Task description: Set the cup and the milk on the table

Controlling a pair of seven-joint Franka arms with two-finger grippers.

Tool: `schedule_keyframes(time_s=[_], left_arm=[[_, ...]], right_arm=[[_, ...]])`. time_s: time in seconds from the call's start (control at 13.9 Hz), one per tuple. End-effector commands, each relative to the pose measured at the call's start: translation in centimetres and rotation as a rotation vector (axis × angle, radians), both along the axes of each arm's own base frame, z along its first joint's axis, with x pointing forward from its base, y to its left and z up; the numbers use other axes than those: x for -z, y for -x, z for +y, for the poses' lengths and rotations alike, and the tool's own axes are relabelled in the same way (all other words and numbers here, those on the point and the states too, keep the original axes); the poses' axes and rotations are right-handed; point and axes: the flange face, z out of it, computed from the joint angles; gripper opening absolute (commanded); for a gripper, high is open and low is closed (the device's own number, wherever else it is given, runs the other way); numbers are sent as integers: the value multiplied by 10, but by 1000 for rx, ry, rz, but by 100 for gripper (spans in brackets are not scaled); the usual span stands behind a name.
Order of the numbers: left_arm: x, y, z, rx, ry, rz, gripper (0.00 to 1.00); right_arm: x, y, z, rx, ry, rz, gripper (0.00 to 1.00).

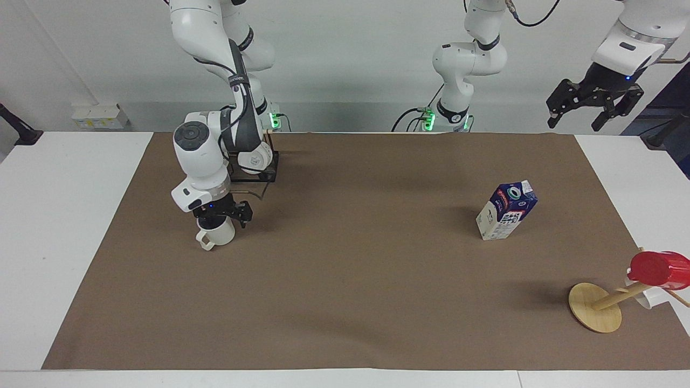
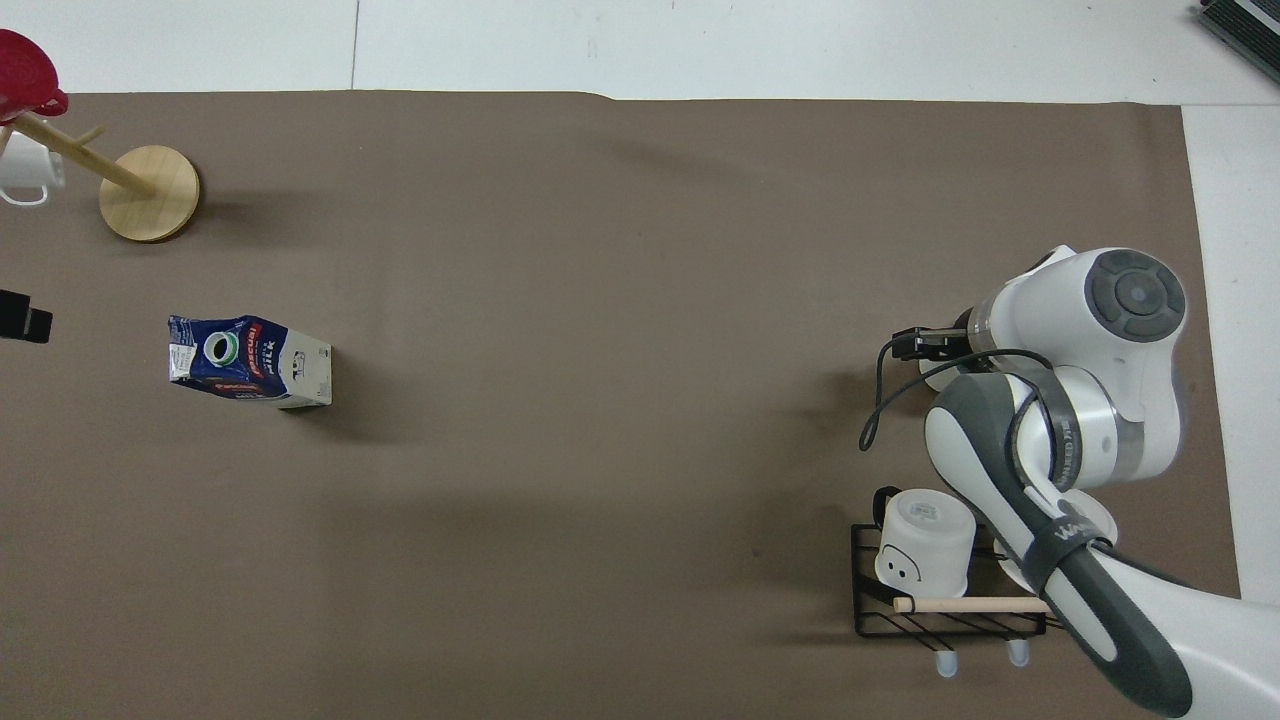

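Note:
The cream cup (image 1: 216,236) stands upright on the brown mat (image 1: 350,280) of the white table (image 1: 59,226), near the right arm's end, its handle pointing away from the robots. My right gripper (image 1: 220,220) points straight down and sits on the cup's rim, covering its mouth. In the overhead view the right arm hides almost all of the cup. The blue and white milk carton (image 1: 506,211) stands on the mat toward the left arm's end and also shows in the overhead view (image 2: 250,360). My left gripper (image 1: 575,119) hangs open and empty, high off the table's end, waiting.
A black wire rack (image 1: 257,171) with white mugs (image 2: 925,545) stands close to the cup, nearer to the robots. A wooden mug tree (image 1: 595,308) carrying a red cup (image 1: 657,268) leans at the mat's corner farthest from the robots, at the left arm's end.

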Motion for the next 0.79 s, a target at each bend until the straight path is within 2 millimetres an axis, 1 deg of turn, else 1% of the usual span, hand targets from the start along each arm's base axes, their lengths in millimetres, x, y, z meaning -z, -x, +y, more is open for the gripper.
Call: schedule_keyframes(time_s=[0.0,0.07,0.22,0.43,0.5,0.57,0.72], left_arm=[[-1,3,-1,-2,-9,-13,100],[-1,4,-2,-1,-9,-13,100],[-1,4,-1,-2,-9,-13,100],[-1,4,-1,-2,-9,-13,100],[-1,4,-2,-1,-9,-13,100],[-1,4,-1,-2,-9,-13,100],[-1,4,-1,-2,-9,-13,100]], right_arm=[[1,3,2,9,14,-7,8],[-1,3,2,13,14,-6,0],[-1,1,1,13,14,-7,0],[-9,-11,6,0,22,-14,0],[-13,-13,13,-9,22,-19,0],[-16,-14,14,-10,22,-21,0],[-30,-15,21,14,24,-19,0]])
